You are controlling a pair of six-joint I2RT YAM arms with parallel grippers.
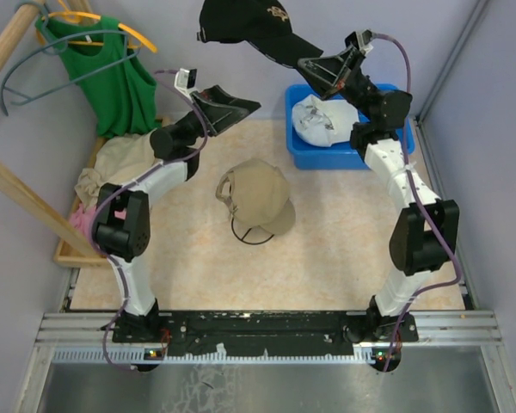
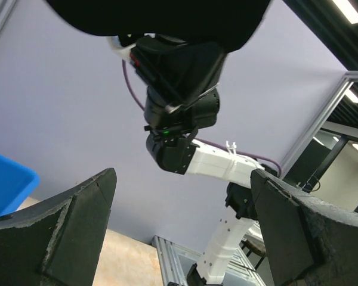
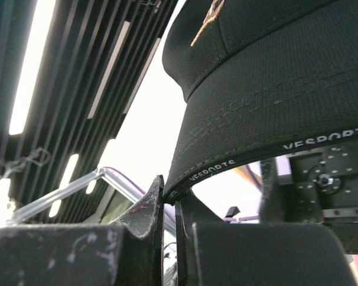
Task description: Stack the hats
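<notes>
High over the far side of the table hangs a black hat [image 1: 248,24], with my right gripper [image 1: 306,65] shut on its rim. The right wrist view shows that rim [image 3: 274,89] pinched between the closed jaws of the right gripper [image 3: 170,199]. My left gripper [image 1: 239,110] stands open and empty just below and left of the black hat, apart from it. In the left wrist view the black hat [image 2: 167,15] hangs above the spread fingers [image 2: 71,223]. A tan hat [image 1: 258,196] lies crown up at mid-table. A white hat [image 1: 322,120] sits in the blue bin [image 1: 387,157].
A green top on a hanger [image 1: 112,77] hangs at the far left. Below it a beige cloth [image 1: 120,159] and something pink [image 1: 82,219] lie on a wooden tray [image 1: 69,251]. Wooden poles slant across the left side.
</notes>
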